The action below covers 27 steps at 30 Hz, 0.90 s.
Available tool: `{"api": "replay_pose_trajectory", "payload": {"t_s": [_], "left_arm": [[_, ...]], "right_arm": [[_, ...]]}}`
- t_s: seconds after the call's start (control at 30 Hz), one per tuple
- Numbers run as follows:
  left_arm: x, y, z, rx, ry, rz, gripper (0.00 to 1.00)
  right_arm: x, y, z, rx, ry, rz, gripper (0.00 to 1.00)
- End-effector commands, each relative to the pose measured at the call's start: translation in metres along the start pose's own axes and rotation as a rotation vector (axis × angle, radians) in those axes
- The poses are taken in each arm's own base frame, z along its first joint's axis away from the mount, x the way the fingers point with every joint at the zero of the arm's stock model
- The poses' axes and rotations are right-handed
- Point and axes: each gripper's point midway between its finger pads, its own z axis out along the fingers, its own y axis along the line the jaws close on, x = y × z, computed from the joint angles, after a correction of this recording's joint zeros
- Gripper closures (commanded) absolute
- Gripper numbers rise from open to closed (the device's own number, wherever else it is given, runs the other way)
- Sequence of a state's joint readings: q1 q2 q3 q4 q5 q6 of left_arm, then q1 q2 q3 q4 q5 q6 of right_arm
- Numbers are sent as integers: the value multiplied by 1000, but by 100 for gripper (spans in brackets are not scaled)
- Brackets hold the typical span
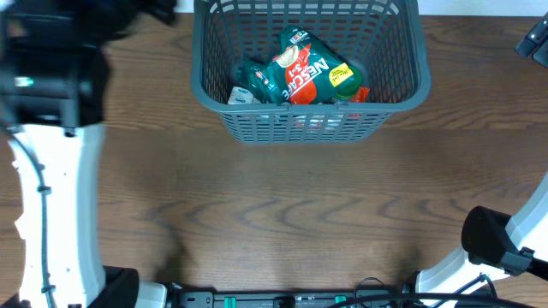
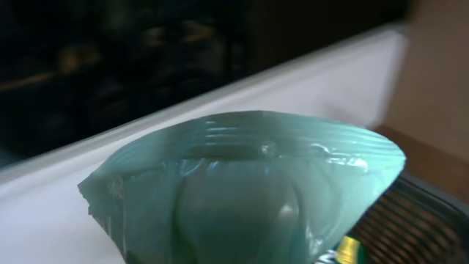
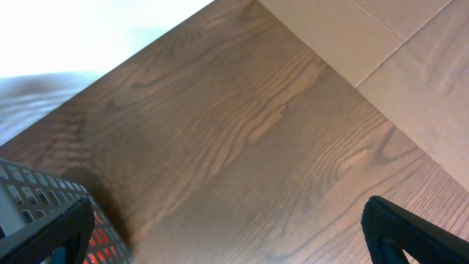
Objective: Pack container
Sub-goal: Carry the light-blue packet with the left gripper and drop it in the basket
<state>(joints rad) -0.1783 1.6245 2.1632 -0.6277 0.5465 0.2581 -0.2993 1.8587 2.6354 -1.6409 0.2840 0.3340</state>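
Sitting left of right tool, jaws spread: container.

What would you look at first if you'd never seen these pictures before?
The big grey basket at the far middle of the wooden table catches the eye first. A bright green and red Nescafe packet lies on top of other packets inside it. In the left wrist view, a shiny teal packet fills much of the lower half of the picture, right up close to the camera.
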Motion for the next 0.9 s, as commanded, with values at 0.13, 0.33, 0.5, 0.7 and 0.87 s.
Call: {"api": "replay_pose_trajectory", "payload": {"t_s": [0.13, 0.33, 0.5, 0.7, 0.87], "left_arm": [[44, -88, 81, 257, 91, 112, 94], [120, -107, 148, 313, 246, 69, 94], [189, -110, 188, 344, 375, 20, 94], [221, -112, 201, 348, 440, -47, 37], [206, -111, 196, 339, 410, -44, 2]], "right_arm": [[0, 0, 2, 5, 4, 16, 1], [0, 0, 2, 5, 4, 16, 1], [0, 0, 2, 5, 4, 16, 1], [0, 0, 2, 5, 4, 16, 1], [0, 0, 2, 5, 4, 16, 1]]}}
